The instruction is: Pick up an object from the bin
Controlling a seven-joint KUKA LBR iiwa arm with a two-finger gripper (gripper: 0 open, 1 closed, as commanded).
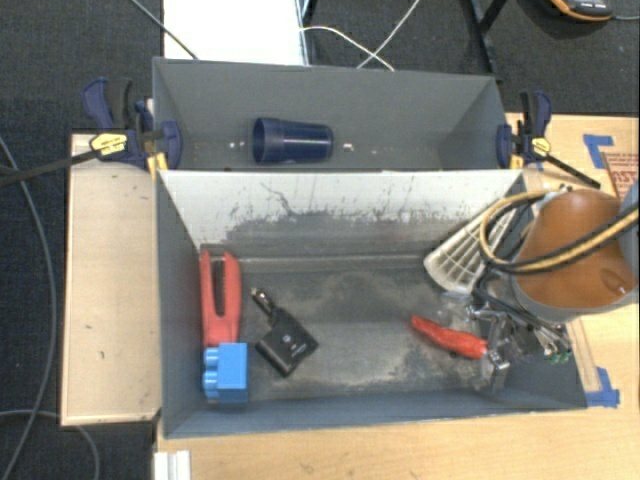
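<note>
Lower right of the frame, there it is: a slim red tool (448, 335), lying flat on the grey bin floor (360, 313). It slants from upper left down to lower right, left end tapered, right end hidden.

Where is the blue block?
The blue block sits in the near-left corner of the bin, at the end of the red tool, left of the small black thing.

I see the orange wrist cover (572, 253) leaning in from the right, tipped downward and to the left. Yellow and dark cables (505, 230) loop across its left face. Below it the gripper (493, 353) hangs low, pointing down.
</note>
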